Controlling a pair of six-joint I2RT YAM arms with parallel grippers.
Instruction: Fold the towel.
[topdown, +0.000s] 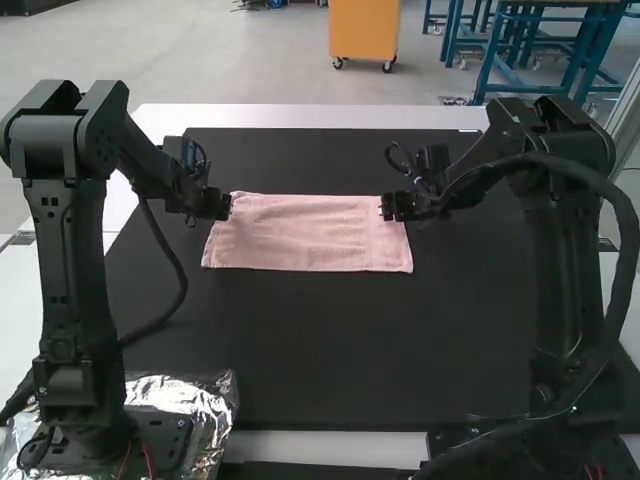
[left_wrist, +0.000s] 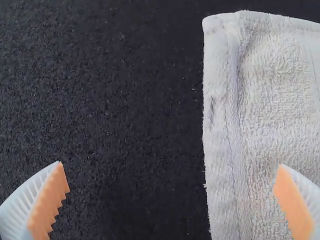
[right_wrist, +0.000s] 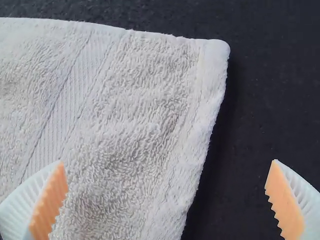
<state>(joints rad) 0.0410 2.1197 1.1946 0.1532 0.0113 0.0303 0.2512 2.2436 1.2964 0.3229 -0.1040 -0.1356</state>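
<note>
High view: towel (topdown: 310, 232) lies flat on the mat (topdown: 330, 340), a wide strip, left gripper (topdown: 228, 206) at its left side, right gripper (topdown: 384, 207) at its right, both near the far edge. I judge the main risk is uneven lift: if one side grips and the other misses, the towel skews or drags.

Left wrist view: jaws spread wide, pinching nothing, one over bare mat, the other over towel, side hem between. Whether either touches, I can't tell. If I close too high, I expect them to skim the pile and come up empty; too low, and they scrape the mat.

Right wrist view: jaws also wide apart, nothing held, straddling the other side hem. Shallow bite there could slip off, or catch only a top layer if the cloth is doubled.
</note>
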